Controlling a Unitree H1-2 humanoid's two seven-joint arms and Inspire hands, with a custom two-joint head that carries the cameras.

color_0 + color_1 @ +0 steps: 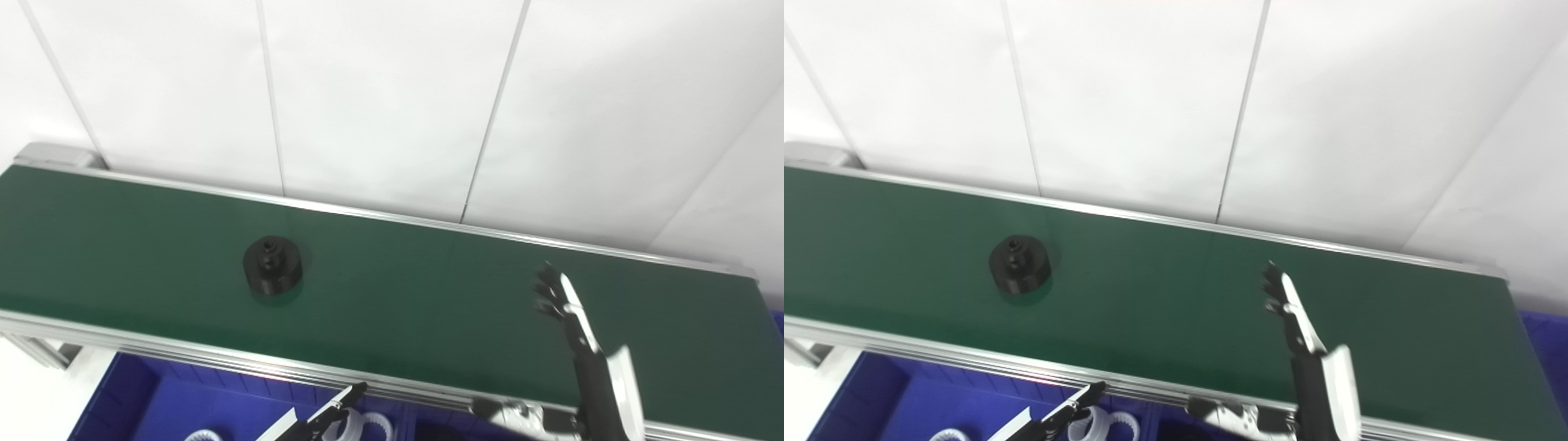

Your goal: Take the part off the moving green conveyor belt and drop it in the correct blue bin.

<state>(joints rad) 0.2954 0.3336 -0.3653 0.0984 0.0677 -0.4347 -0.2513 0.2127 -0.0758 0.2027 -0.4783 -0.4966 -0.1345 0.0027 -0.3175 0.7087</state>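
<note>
One round black ribbed part [272,265] sits mid-width on my green conveyor belt [398,294], well apart from my right hand [560,300], fingers [547,289] released; left hand [334,409] unclear.

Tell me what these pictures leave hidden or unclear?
- Left robot hand: both views, bottom edge cuts it; open or shut unclear.
- Blue bin: conveyor frame and bottom edge hide most.
- White rings: partly cut off; number unclear.
- Black part: too dark for detail.
</note>
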